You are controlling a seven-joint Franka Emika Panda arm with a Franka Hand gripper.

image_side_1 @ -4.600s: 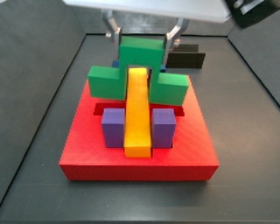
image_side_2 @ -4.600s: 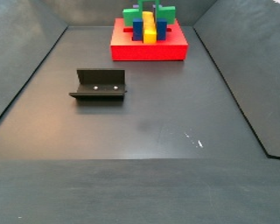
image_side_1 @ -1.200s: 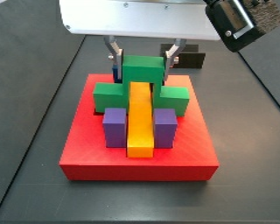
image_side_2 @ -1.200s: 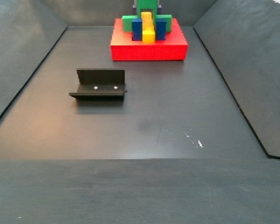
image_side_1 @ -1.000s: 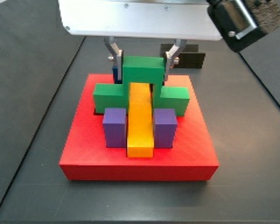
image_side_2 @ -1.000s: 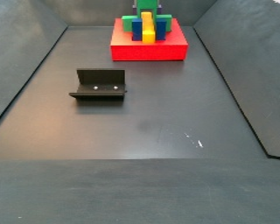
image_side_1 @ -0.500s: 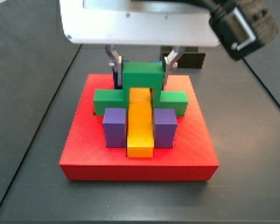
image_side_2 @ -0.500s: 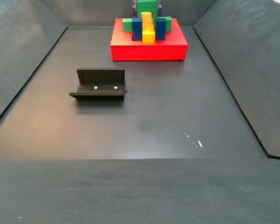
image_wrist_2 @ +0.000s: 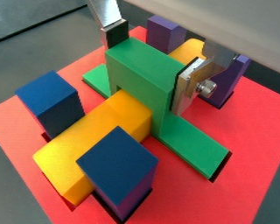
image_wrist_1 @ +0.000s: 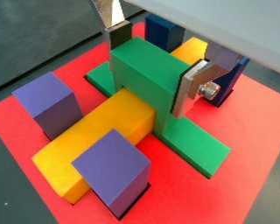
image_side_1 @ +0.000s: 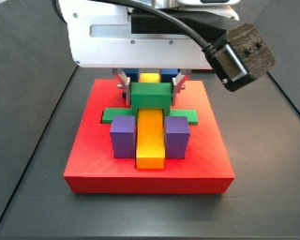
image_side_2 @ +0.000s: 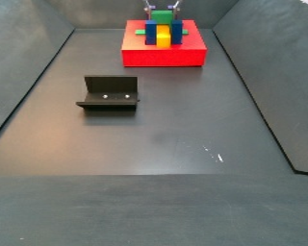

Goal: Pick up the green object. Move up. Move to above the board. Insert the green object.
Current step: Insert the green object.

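Observation:
The green object (image_wrist_1: 149, 74) straddles the long yellow bar (image_wrist_1: 95, 140) on the red board (image_wrist_1: 14, 140). Its low ends lie down at the board's surface and its raised middle sits over the bar. My gripper (image_wrist_1: 157, 66) is shut on the raised middle cube, one silver finger (image_wrist_1: 192, 86) on each side. Both show in the other wrist view too: the green object (image_wrist_2: 143, 74), the gripper (image_wrist_2: 152, 61). In a side view the gripper (image_side_1: 150, 89) hangs low over the board (image_side_1: 102, 159), on the green object (image_side_1: 149, 95). The far side view shows the board (image_side_2: 164, 56) at the back.
Two purple blocks (image_side_1: 123, 136) flank the near end of the yellow bar (image_side_1: 149, 141). Blue blocks (image_wrist_2: 49, 96) stand by its other end. The fixture (image_side_2: 109, 93) stands on the dark floor, left of middle. Dark walls ring the floor.
The gripper has come down with the green object. The piece has dropped from above the board to sit low over the yellow bar. The gripper body now hides more of the floor behind the board.

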